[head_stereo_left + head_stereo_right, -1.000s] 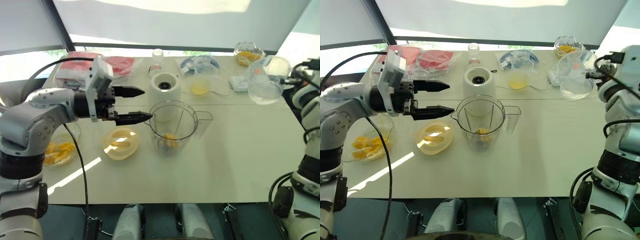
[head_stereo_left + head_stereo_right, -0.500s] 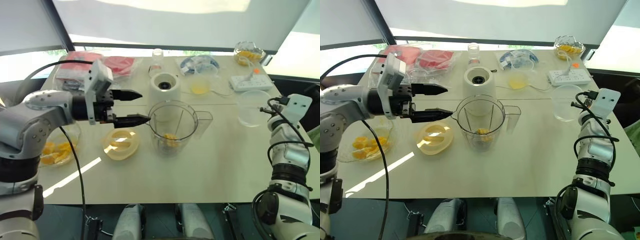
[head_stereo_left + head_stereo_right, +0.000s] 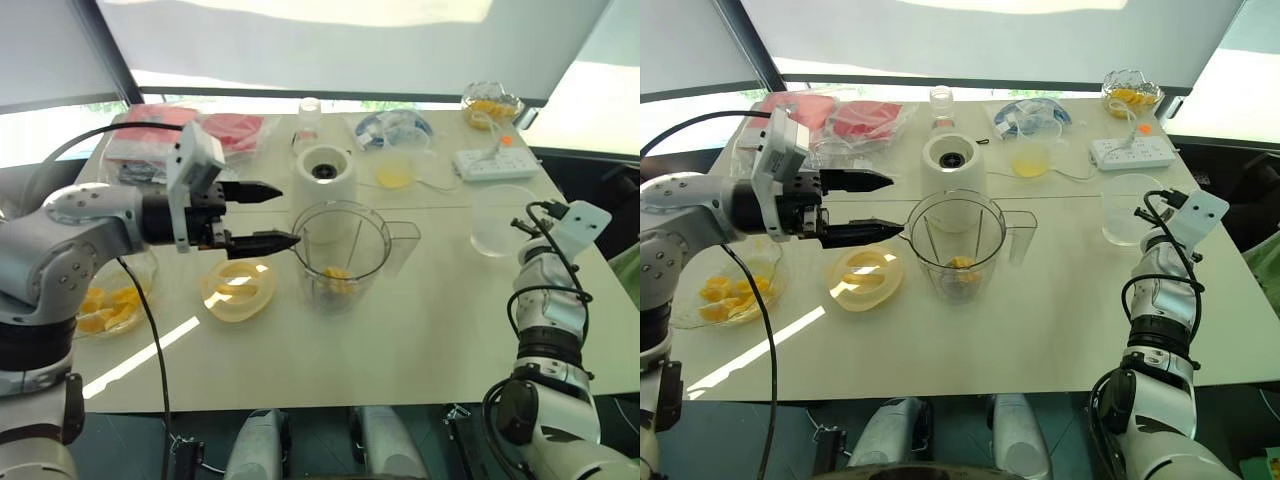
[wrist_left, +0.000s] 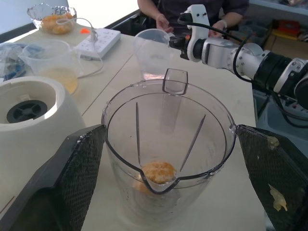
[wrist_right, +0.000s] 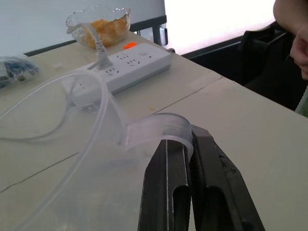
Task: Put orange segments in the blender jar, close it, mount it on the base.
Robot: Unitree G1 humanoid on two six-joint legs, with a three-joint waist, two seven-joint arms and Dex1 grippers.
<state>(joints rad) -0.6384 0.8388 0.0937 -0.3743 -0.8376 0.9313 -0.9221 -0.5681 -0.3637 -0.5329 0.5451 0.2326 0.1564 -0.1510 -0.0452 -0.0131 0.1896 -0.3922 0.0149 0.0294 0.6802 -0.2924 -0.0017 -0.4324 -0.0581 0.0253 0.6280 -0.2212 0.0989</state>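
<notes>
The jar (image 3: 345,250) stands upright and uncovered near the middle of the worktop (image 3: 450,340), its handle turned to the robot's right. An orange segment (image 4: 159,172) lies at its bottom. Just behind the jar stands the white base (image 3: 326,176), with nothing mounted on it. The yellowish lid (image 3: 240,288) lies flat on the worktop just left of the jar, apart from it.

The left gripper (image 3: 290,213) hangs above the worktop on the jar's left side, spread wide and holding nothing, its fingers pointing at the jar. The nearer fingertip comes right up to the jar's rim; I cannot tell whether it touches. In the left wrist view the jar sits between the two pads (image 4: 67,178), and bits of pulp stick to the nearer pad.

A bowl (image 3: 105,300) of segments sits at the worktop's left edge, under the left arm.

The right gripper (image 5: 190,137) is at the right side of the worktop, its fingers closed on the thin handle of a clear cup (image 3: 497,215). The cup is well apart from the jar. Behind it lies a power strip (image 3: 495,160), and a second bowl (image 3: 490,100) with orange pieces sits at the far right corner. A person's hand (image 5: 299,48) shows past the worktop's edge.
</notes>
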